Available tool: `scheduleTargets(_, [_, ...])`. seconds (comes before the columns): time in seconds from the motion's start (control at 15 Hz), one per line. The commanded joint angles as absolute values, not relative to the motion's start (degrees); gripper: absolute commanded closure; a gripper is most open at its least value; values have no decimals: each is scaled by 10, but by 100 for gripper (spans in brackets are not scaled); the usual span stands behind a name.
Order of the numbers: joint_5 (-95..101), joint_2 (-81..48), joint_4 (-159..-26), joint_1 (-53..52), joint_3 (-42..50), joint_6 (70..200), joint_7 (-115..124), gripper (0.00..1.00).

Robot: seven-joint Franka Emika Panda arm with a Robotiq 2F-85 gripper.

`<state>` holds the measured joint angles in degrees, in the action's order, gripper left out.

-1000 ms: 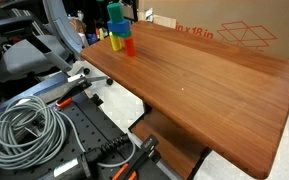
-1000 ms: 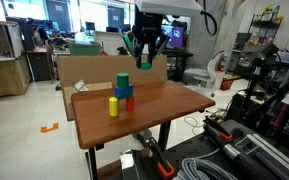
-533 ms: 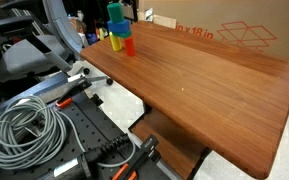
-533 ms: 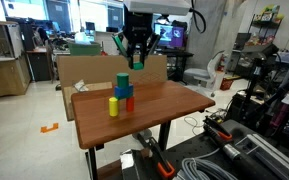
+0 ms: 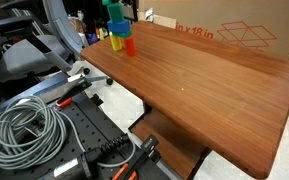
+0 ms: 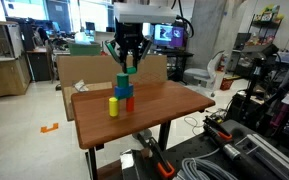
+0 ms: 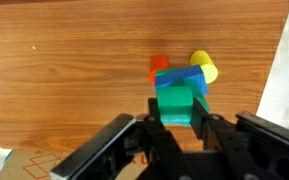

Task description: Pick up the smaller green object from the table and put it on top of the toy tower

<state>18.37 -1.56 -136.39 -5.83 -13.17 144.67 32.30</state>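
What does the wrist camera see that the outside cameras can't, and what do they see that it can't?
Only the wrist view: a straight-down close-up of the smaller green object pinched in the tool, right over the toy tower. Only an exterior view: the tool hanging above the toy tower seen from the side, the table leg, and the grey cable coil on the black mount beside the table. Both: the brown table and the yellow block of the toy tower.
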Motion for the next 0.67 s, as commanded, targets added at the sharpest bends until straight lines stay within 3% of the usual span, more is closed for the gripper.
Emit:
scheduleTargets(0.0, [211,-42,-1330,-84,-117,1424,343,91])
scheduleTargets(0.6, [173,-51,-1309,-101,-107,1394,306,91])
